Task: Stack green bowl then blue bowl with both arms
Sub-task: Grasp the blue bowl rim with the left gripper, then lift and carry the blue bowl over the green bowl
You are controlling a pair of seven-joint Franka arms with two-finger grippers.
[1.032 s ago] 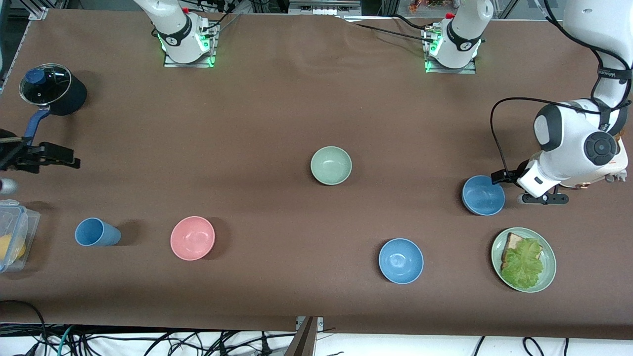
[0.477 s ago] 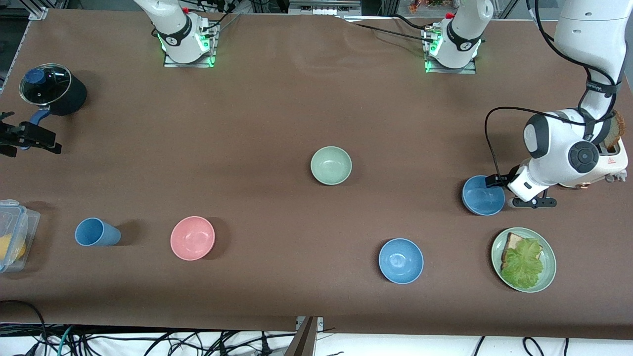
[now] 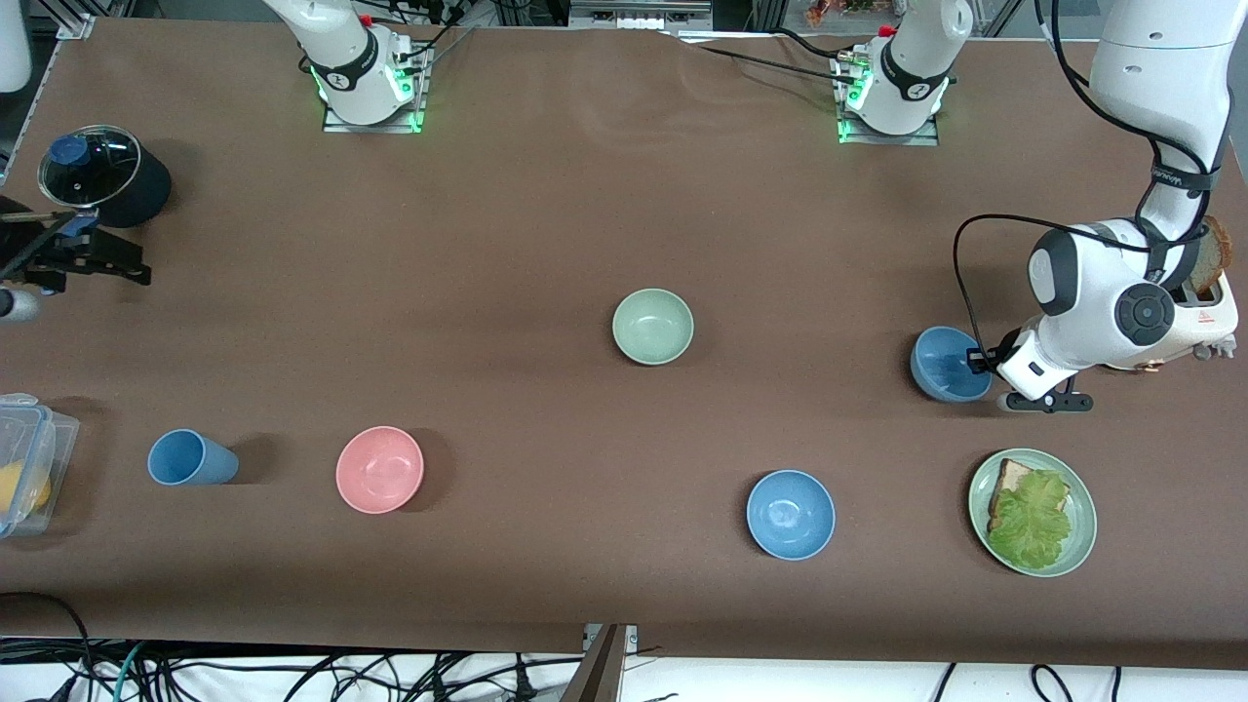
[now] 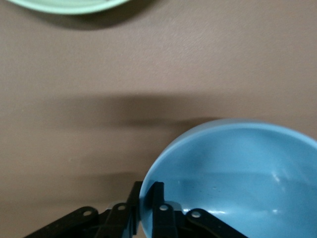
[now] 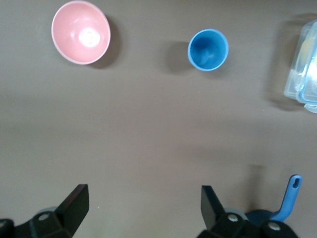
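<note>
Front view: shows the left arm bent low at its own end of the table, wrist turned down, with the left gripper (image 3: pixel 979 364) pinched onto the rim of the blue bowl (image 3: pixel 946 364). Puts that bowl, tilted, toward the left arm's end of the table from the green bowl (image 3: pixel 652 327), which sits upright mid-table on the brown table (image 3: pixel 546 214). Cannot tell whether the blue bowl is clear of the cloth. Finds the right gripper (image 3: pixel 80 259) well off toward the right arm's end from the green bowl, just beside a black pot (image 3: pixel 102 177) with a glass lid. Nearer the camera than the green bowl: a pink bowl (image 3: pixel 379 469), a blue cup (image 3: pixel 191 458), a glossier blue bowl (image 3: pixel 791 514), a green plate (image 3: pixel 1082 546) with bread and lettuce, and a clear box (image 3: pixel 29 458). Along the table's near edge, loose cables (image 3: pixel 292 673).

Left wrist view: shows the left gripper (image 4: pixel 147 192) with one finger inside and one outside the wall of the blue bowl (image 4: pixel 237 168), closed on it; at the frame's edge, a sliver of the green plate (image 4: pixel 64 4).

Right wrist view: shows the right gripper (image 5: pixel 143 201) spread wide and holding nothing, above bare table, with the pink bowl (image 5: pixel 80 32), blue cup (image 5: pixel 208 49) and clear box (image 5: pixel 303 64) in sight.
</note>
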